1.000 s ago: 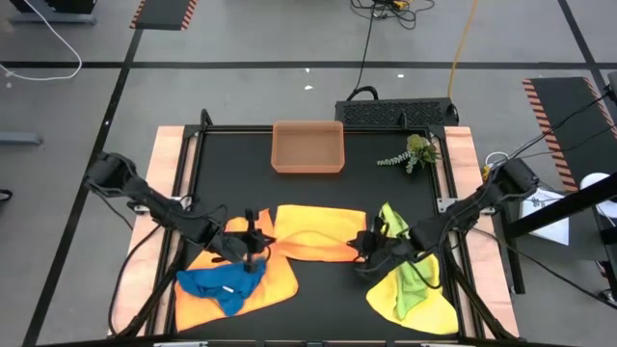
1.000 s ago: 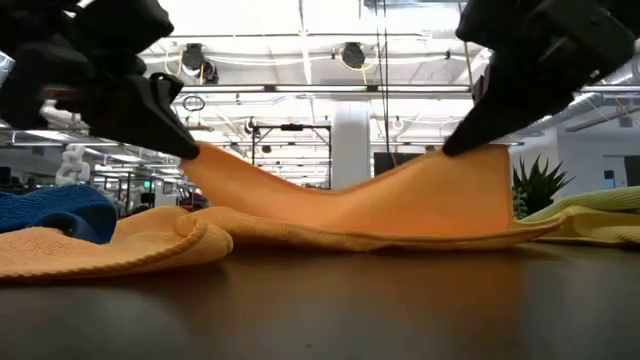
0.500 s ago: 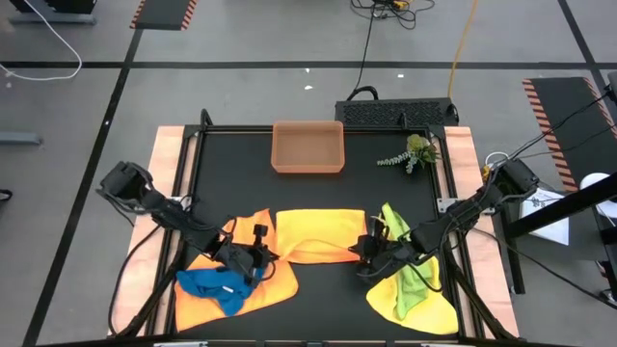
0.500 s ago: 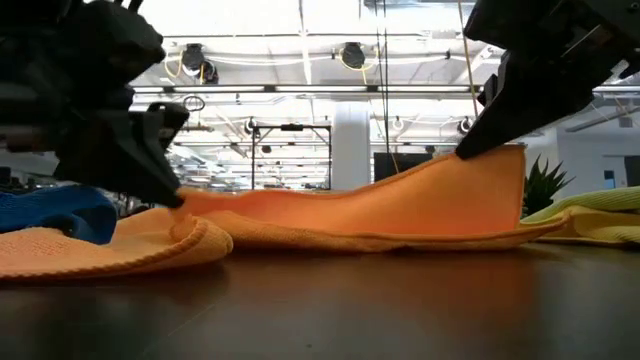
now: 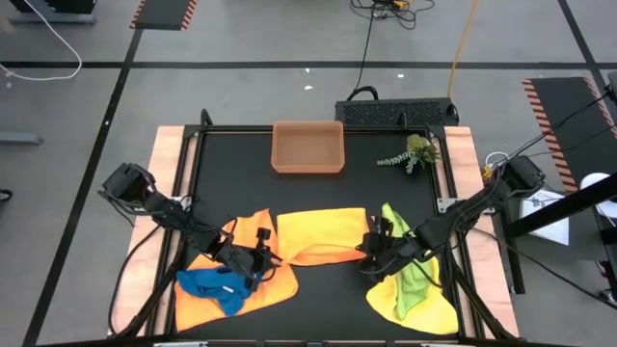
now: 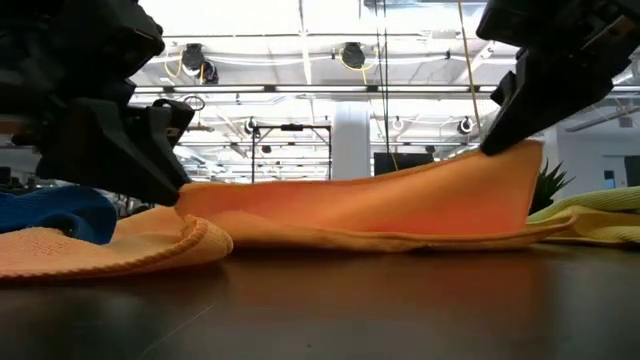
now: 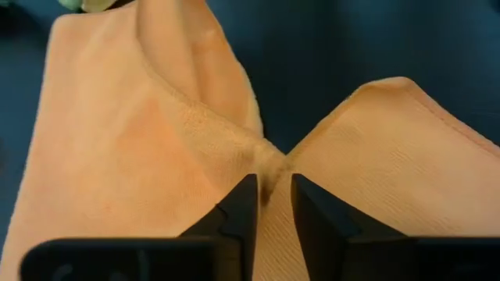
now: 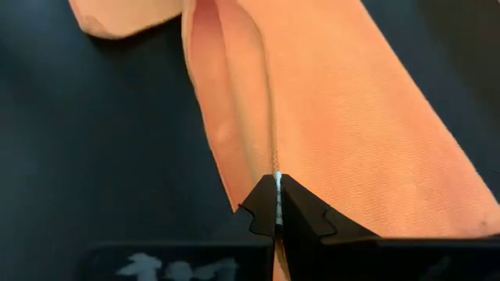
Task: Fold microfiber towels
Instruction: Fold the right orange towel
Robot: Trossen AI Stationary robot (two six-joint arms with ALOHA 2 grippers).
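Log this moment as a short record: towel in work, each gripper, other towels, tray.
towel in work: orange towel, mid-table, folded over, right edge lifted
left gripper: at the towel's left corner, fingers slightly parted with cloth between them
right gripper: shut on the towel's right edge, holding it off the table
other towels: blue towel lying on an orange towel at front left; lime green towel on a yellow one at front right
tray: at the far edge, nothing visible in it

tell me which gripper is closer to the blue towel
Left. The left gripper sits right beside the blue towel; the right gripper is across the table by the lime green towel.
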